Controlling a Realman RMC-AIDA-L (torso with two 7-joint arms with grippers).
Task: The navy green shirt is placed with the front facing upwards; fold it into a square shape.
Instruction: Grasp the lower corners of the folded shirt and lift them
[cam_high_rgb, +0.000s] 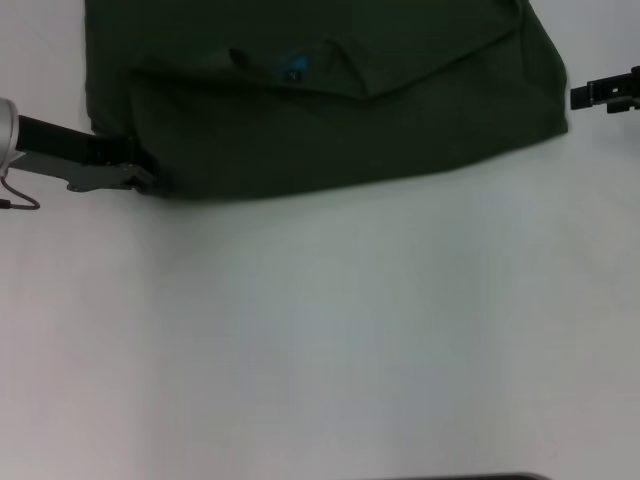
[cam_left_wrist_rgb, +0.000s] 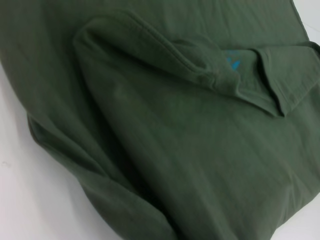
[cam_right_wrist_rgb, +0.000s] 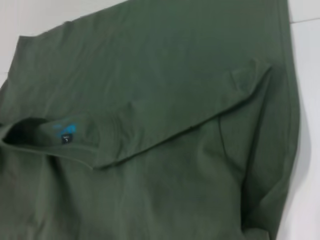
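The navy green shirt (cam_high_rgb: 330, 90) lies folded on the white table (cam_high_rgb: 330, 330). The left gripper (cam_high_rgb: 140, 172) pinches the shirt's near left corner. The right gripper (cam_high_rgb: 600, 92) sits just off the shirt's right edge; whether it is spread I cannot tell.

Shirt (cam_high_rgb: 330, 100) on table (cam_high_rgb: 320, 330), far side; left gripper (cam_high_rgb: 145, 172) at near-left corner.

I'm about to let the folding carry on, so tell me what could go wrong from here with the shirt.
1. The left gripper sits at the near left corner of the navy green shirt; a pull from there alone could drag the layers askew.
2. The right gripper is beside the right edge, apart from the cloth, so that side is unheld.
3. The folded-in sleeve lies loose on top near the collar and may slip open.
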